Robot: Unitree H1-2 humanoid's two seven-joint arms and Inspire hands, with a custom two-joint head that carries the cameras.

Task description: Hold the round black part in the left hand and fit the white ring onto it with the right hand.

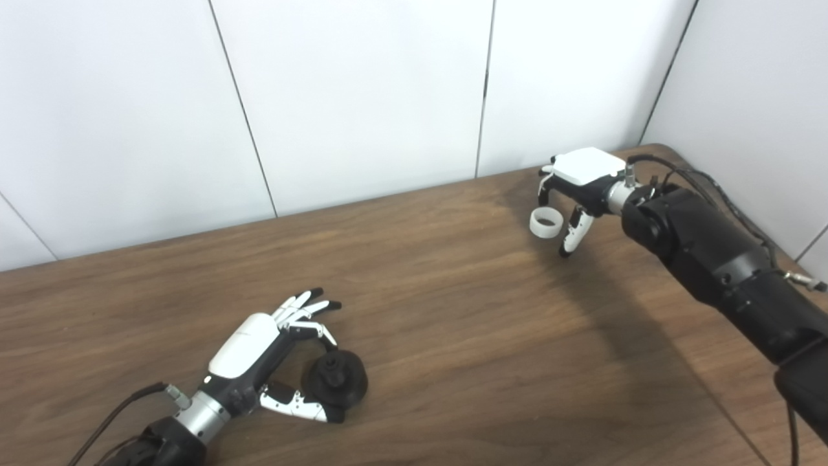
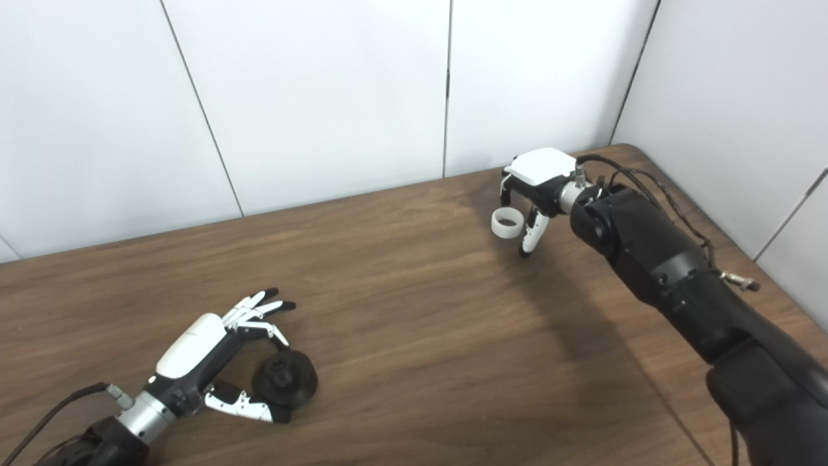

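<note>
While the left hand [image 1: 259,353] loosely cups the black part [image 1: 336,378], the right hand [image 1: 576,188] is open around the white ring [image 1: 544,223] on the table; next, grasp it and carry it across.

Both arms are cut off by the bottom edge. The right hand's fingertips and the white ring [image 1: 544,223] beside them are in plain view. Under the left hand [image 1: 272,353], part of the round black part [image 1: 336,378] is hidden behind the thumb. The table [image 1: 453,336] runs off the picture beside each hand.
</note>
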